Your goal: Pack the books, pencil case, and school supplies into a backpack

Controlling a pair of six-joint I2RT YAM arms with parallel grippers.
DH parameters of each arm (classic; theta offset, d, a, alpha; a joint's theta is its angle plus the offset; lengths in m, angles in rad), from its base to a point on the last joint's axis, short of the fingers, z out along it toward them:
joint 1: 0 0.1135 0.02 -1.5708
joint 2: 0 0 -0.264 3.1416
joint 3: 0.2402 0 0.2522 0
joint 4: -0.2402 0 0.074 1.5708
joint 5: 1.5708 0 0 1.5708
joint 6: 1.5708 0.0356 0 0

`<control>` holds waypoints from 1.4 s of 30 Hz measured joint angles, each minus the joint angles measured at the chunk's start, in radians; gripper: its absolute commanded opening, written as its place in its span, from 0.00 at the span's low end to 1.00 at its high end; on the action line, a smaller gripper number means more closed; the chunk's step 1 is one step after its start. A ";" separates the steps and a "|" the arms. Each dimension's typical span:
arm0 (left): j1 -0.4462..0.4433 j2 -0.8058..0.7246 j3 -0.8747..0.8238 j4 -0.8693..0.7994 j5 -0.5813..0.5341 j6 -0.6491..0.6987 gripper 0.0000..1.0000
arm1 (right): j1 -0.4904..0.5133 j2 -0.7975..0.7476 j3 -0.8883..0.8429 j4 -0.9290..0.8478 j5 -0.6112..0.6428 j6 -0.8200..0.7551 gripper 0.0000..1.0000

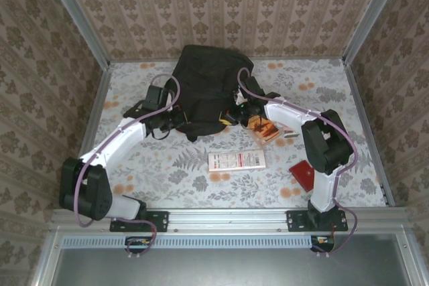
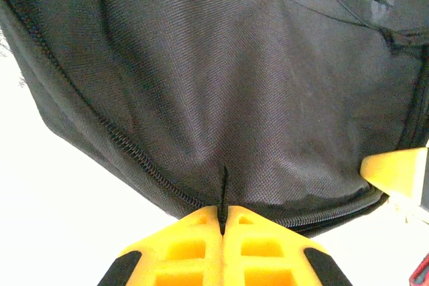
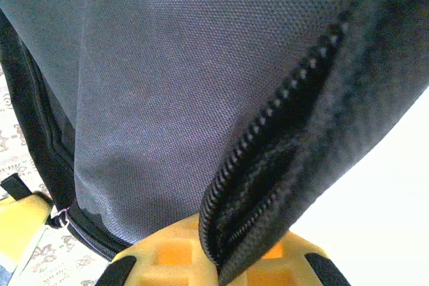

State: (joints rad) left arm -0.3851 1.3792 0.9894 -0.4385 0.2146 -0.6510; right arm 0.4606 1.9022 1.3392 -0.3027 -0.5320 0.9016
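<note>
At backpack's near-left corner: left gripper [image 1: 175, 118] is fully closed, pinching a thin fold of the black fabric just above the zip [image 2: 134, 149]. The left wrist view shows the fold standing up between the pads [image 2: 201, 232].

Backpack [image 1: 208, 85] lies flat at the back-centre of the table [image 1: 134, 165], with both arms on its near edge.

At backpack's near-right corner: right gripper [image 1: 236, 115] is clamped on the zip edge. In the right wrist view the teeth run down between its closed fingers [image 3: 167, 252], and the zip looks parted there, with a dark gap showing.

In front of backpack: white printed card [image 1: 236, 160], loose and apart from both arms.

Just right of backpack's near-right corner: orange book [image 1: 265, 127], lying under the right forearm, not held.

Further right and nearer than backpack: red flat item [image 1: 303, 174]; can't tell what it is.

Read: step in hand is opening the bag, nothing visibly packed. Next move likely needs the two grips pulled apart or upward to widen the mouth. One arm then has to let go and fetch the orange book while the other holds the opening. Risk: the fabric fold slips out of the left pinch.
</note>
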 measured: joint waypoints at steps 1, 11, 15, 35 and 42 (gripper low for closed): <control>0.000 -0.005 -0.007 0.002 0.003 0.000 0.00 | -0.006 0.004 0.011 -0.018 -0.005 -0.016 0.00; -0.082 -0.095 -0.065 0.004 -0.041 -0.006 0.00 | -0.032 0.042 0.121 -0.201 -0.003 -0.150 0.02; -0.145 -0.127 -0.065 0.004 -0.074 -0.008 0.00 | -0.063 0.077 0.201 -0.276 0.009 -0.182 0.12; -0.254 0.112 0.069 0.071 -0.088 -0.031 0.00 | -0.029 -0.217 -0.103 -0.098 0.153 0.110 0.60; -0.346 0.149 0.162 0.101 -0.076 -0.031 0.00 | 0.022 -0.298 -0.265 0.001 0.190 0.330 0.61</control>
State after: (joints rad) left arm -0.7315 1.5280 1.1511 -0.3378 0.1383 -0.6815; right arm 0.4828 1.6043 1.0740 -0.3016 -0.3416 1.2312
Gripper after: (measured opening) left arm 0.047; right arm 0.620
